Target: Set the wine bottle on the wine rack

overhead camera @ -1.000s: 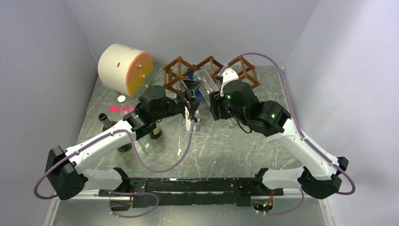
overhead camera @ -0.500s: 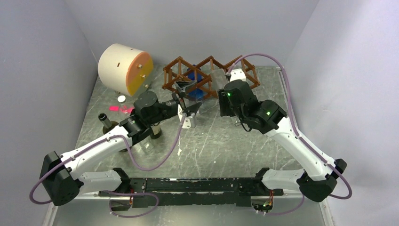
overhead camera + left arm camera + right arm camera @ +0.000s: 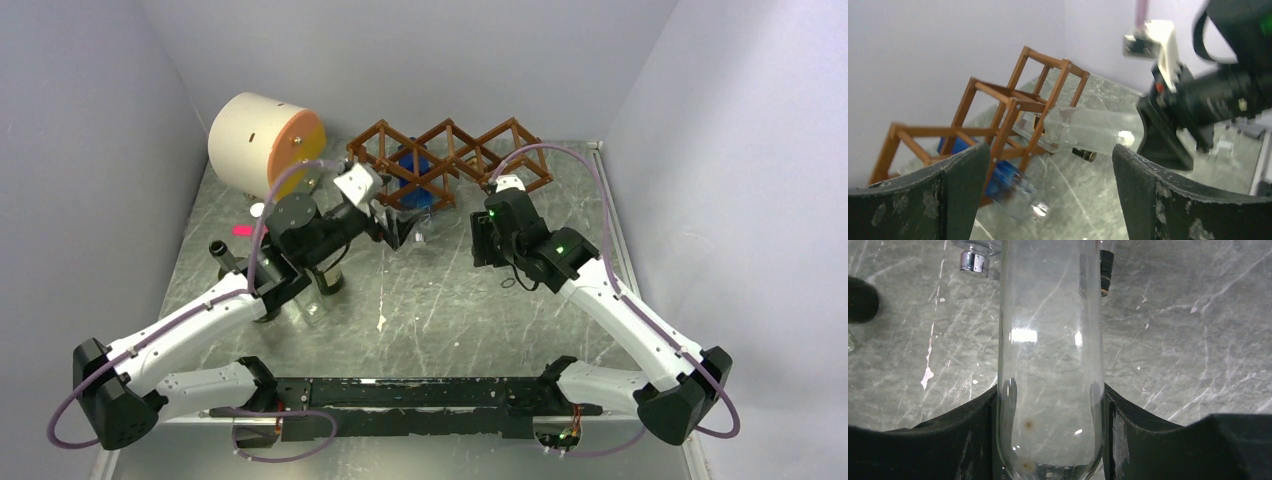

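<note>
Well, right gripper (image 3: 1050, 407) clamped round the clear bottle (image 3: 1050, 335) at its base, far end poking into the wooden rack (image 3: 1015, 102), left gripper (image 3: 1049, 149) wide, empty.

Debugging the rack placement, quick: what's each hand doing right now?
Left hand: open, holding nothing.
Right hand: closed on the clear bottle.
</note>
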You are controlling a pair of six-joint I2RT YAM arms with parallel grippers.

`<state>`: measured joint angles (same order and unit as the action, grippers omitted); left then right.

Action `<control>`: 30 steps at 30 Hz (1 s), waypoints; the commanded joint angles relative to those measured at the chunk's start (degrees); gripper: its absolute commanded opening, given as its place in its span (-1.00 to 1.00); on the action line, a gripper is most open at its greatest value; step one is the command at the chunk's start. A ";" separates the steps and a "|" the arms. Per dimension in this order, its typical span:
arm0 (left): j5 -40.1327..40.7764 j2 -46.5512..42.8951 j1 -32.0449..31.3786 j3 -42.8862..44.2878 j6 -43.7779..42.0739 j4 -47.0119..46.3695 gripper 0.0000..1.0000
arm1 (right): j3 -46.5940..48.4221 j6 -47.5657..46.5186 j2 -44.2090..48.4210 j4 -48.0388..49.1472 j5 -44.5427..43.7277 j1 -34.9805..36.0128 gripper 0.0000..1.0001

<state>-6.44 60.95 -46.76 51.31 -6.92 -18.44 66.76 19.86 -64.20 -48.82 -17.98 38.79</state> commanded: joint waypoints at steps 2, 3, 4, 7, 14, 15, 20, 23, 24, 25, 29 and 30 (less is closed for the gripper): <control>13.74 2.35 -0.09 10.19 22.74 23.73 0.90 | -2.63 0.89 1.58 9.32 0.43 -1.08 -1.00; 13.72 2.49 -0.08 10.55 23.76 25.38 0.90 | -3.23 0.87 1.52 10.31 0.33 -1.07 -1.00; 12.13 2.39 -0.13 10.66 24.15 26.31 0.90 | -4.00 1.00 1.36 11.42 0.61 -1.16 -1.00; 5.82 1.37 -0.08 10.00 24.50 25.08 0.90 | -4.97 2.27 0.00 14.33 1.29 -1.16 -1.00; 1.79 1.06 -0.15 13.25 24.72 27.30 0.90 | -7.08 7.12 -4.50 21.83 -0.31 -1.09 -1.00; 1.53 0.91 -0.16 13.54 24.49 27.60 0.90 | -7.23 7.55 -4.97 22.80 -0.43 -1.11 -1.00; 1.16 -1.31 -0.17 12.81 24.10 28.24 0.90 | -5.54 9.42 -8.76 23.72 -1.04 -1.12 -1.00; 1.26 -2.76 -0.08 11.93 23.90 28.16 0.90 | -5.43 9.93 -10.21 25.45 -2.11 -1.10 -1.00; 1.05 -3.03 -0.12 11.89 23.71 28.24 0.90 | -5.70 9.91 -10.49 26.53 -2.25 -1.16 -1.00; 1.01 -3.23 -0.14 11.96 23.65 28.57 0.90 | -5.71 10.06 -10.88 27.43 -2.58 -1.13 -1.00; 0.55 -3.48 -0.08 13.44 23.36 30.46 0.90 | -5.44 9.99 -12.90 30.73 -3.74 -1.15 -1.00; 0.46 -3.60 -0.09 13.68 23.37 30.76 0.90 | -5.67 9.68 -13.22 32.12 -3.88 -1.13 -1.00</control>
<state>-3.95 57.95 -46.72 62.94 16.73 9.96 59.46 28.86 -76.75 -25.87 -18.39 37.95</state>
